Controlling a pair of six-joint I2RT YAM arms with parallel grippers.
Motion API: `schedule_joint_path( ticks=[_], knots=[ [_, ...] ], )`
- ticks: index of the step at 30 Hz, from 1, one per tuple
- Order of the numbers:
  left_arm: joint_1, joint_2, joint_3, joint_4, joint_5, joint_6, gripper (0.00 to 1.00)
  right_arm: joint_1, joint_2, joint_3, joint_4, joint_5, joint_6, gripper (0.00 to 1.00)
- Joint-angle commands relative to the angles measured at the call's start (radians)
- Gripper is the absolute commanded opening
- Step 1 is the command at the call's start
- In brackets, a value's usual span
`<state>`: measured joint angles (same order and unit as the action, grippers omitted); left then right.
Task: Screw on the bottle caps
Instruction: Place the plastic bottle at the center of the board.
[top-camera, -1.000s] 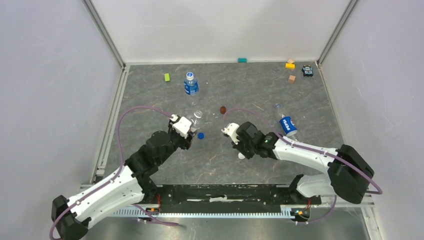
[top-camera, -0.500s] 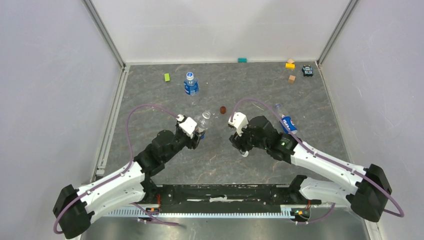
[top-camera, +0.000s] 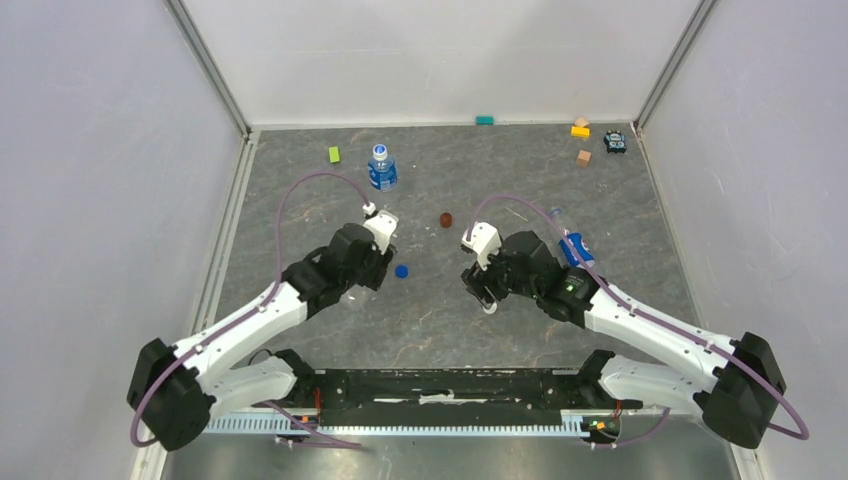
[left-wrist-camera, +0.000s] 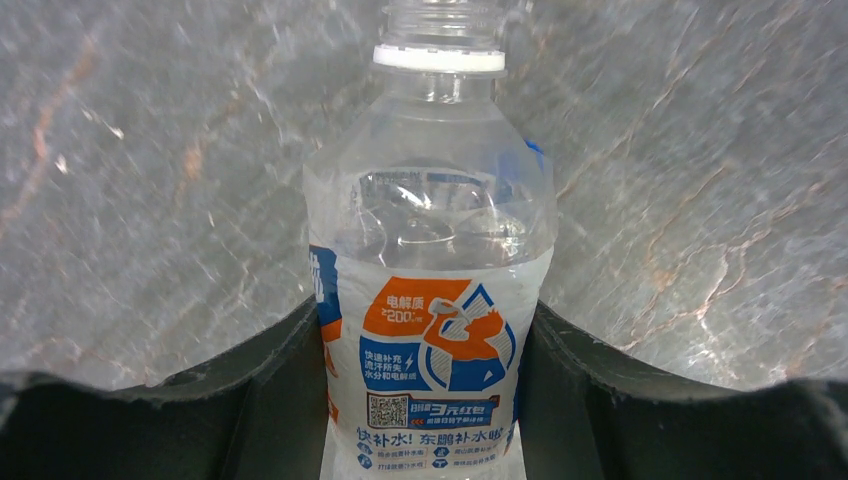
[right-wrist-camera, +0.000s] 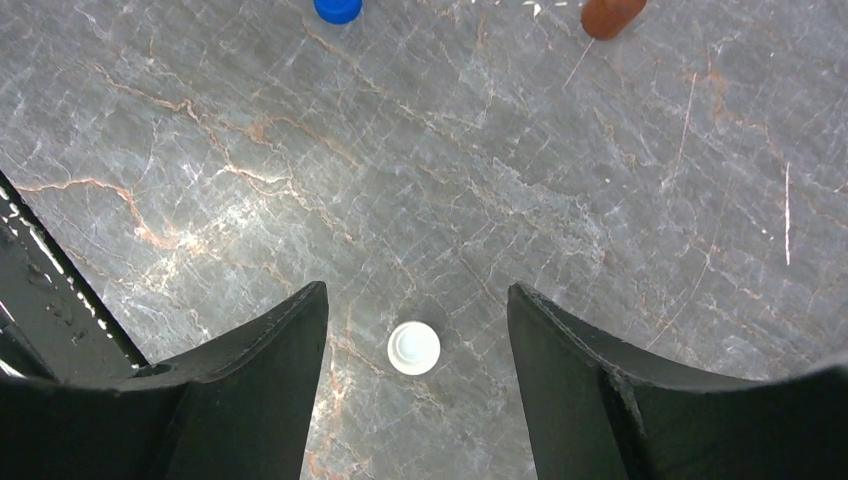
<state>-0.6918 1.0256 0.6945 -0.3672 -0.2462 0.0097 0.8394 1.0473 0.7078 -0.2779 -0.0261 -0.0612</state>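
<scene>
the right gripper (right-wrist-camera: 415, 300), open and empty, should centre over the whitish cap (right-wrist-camera: 413, 348) toward the table (top-camera: 420, 325)'s near edge; the left gripper (left-wrist-camera: 425, 400) clamps the uncapped bottle (left-wrist-camera: 430, 250).

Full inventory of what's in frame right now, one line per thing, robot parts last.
upright bottle: 1, clear with blue label, far middle
lying bottle: 1, clear with blue label, right side, partly behind the right arm
uncapped bottle: 1, clear with blue-orange label, between the left jaws
blue cap: 1, blue, centre, loose
white cap: 1, whitish, on the table between the right jaws
disc: 1, red-brown, centre
blocks: 5, green, teal, yellow, two tan, far edge
dark object: 1, far right corner, too small to identify
table: 1, grey marbled
left arm: jaws shut on the uncapped bottle
right arm: jaws open
</scene>
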Motion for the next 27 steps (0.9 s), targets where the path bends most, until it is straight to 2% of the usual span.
schedule_joint_path(
  ticks=[1,5,9,17,22,27],
  knots=[
    [0.036,0.107,0.089,-0.12,0.013,-0.104,0.39,-0.006,-0.012,-0.007,-0.01,-0.009,0.017,0.72],
    [0.088,0.248,0.135,-0.152,0.024,-0.159,0.39,-0.008,-0.007,-0.013,-0.009,-0.015,0.018,0.72],
    [0.118,0.323,0.178,-0.181,0.049,-0.178,0.41,-0.008,-0.004,-0.019,-0.008,-0.017,0.022,0.72],
    [0.121,0.365,0.157,-0.173,0.09,-0.199,0.62,-0.009,-0.002,-0.033,-0.008,-0.027,0.023,0.73],
    [0.121,0.409,0.17,-0.191,0.104,-0.214,0.71,-0.011,-0.01,-0.041,-0.009,-0.025,0.023,0.73],
    [0.122,0.359,0.2,-0.219,0.058,-0.244,0.85,-0.013,-0.023,-0.044,-0.011,-0.019,0.029,0.73]
  ],
)
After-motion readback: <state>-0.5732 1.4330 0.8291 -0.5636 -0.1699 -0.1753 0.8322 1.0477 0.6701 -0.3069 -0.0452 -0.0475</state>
